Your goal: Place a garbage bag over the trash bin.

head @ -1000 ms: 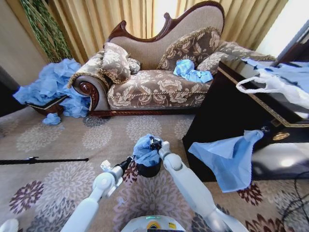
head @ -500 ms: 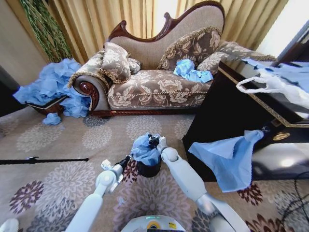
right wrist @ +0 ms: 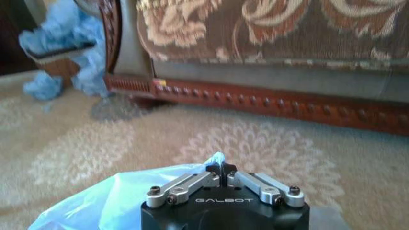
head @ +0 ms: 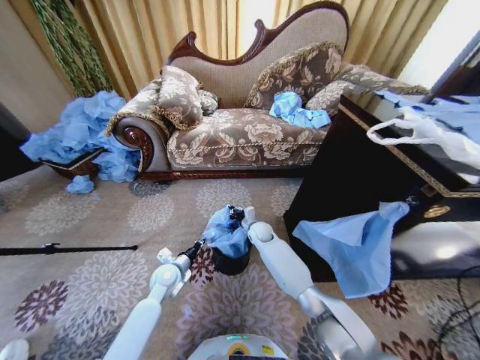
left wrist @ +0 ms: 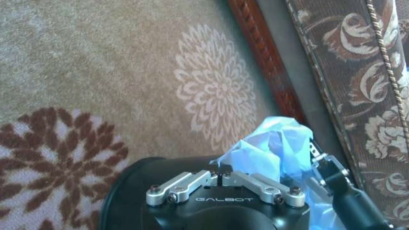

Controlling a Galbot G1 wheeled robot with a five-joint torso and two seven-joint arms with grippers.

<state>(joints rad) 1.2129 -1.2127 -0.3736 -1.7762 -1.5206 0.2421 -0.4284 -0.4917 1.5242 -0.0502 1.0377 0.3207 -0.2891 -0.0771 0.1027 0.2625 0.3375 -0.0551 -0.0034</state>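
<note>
The small black trash bin point(head: 231, 263) stands on the carpet in front of me. The light-blue garbage bag point(head: 224, 232) sits bunched over its top. My right gripper point(head: 235, 214) is at the bag's far upper edge. In the right wrist view it point(right wrist: 221, 167) is shut on a tip of the bag point(right wrist: 112, 203). My left gripper point(head: 199, 248) is at the bin's left side. In the left wrist view it point(left wrist: 221, 174) is shut, its tips at the bin's rim point(left wrist: 137, 189) just under the bag point(left wrist: 275, 146). No plastic shows between them.
A patterned sofa point(head: 247, 127) stands behind the bin, with blue bags point(head: 294, 110) on its seat. A big heap of blue bags point(head: 79, 135) lies to the left. On the right, a dark cabinet point(head: 352, 172) carries a draped blue bag point(head: 360, 244) and a white handled bag point(head: 424, 131).
My right gripper has shifted slightly down and to the left with the bag's edge, and the bag has bunched a little more to the left. The left gripper has barely moved.
</note>
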